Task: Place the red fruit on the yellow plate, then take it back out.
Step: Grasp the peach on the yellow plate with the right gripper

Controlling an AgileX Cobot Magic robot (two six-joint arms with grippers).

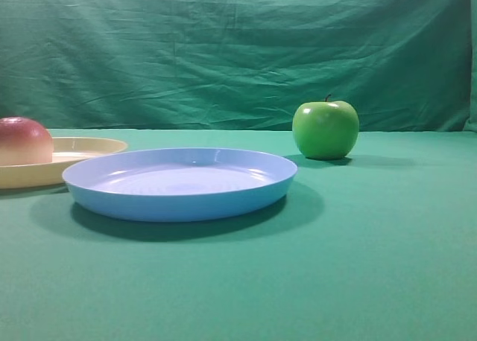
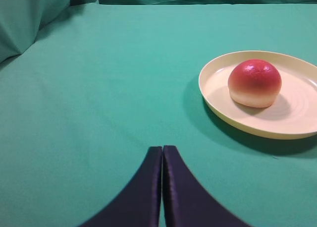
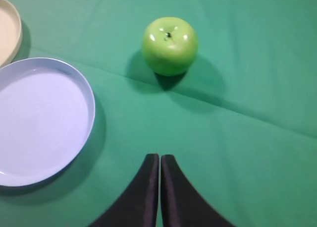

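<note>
Nearest the lens in the left wrist view: left pincer (image 2: 162,160), jaws pressed together, nothing between them, hanging over bare green cloth on the table (image 2: 99,88). Right pincer (image 3: 159,165) same: jaws together, empty.

Red fruit (image 2: 254,83) sits on the yellow plate (image 2: 213,88), red side up, a bit left of plate centre, well ahead and to the right of the left pincer. So first half of task looks done; take-out not yet begun (my judgement from how things lie).

Nearby: blue plate (image 1: 179,199) just beside the yellow plate, may overlap its edge in the high view, cannot tell if touching. Green apple (image 3: 170,45) apart, on the right pincer's side.

Risks from here:
- Jaws must open wide before descent; if they come down closed, the fruit gets pushed and rolls to the rim.
- Fruit is round and smooth, so an off-centre pinch could squirt it out, poss. over the low rim.
- Plate looks light; a fingertip catching the rim could tip or drag it into the blue plate.
- Wrong arm: the right one has only the apple at hand.
</note>
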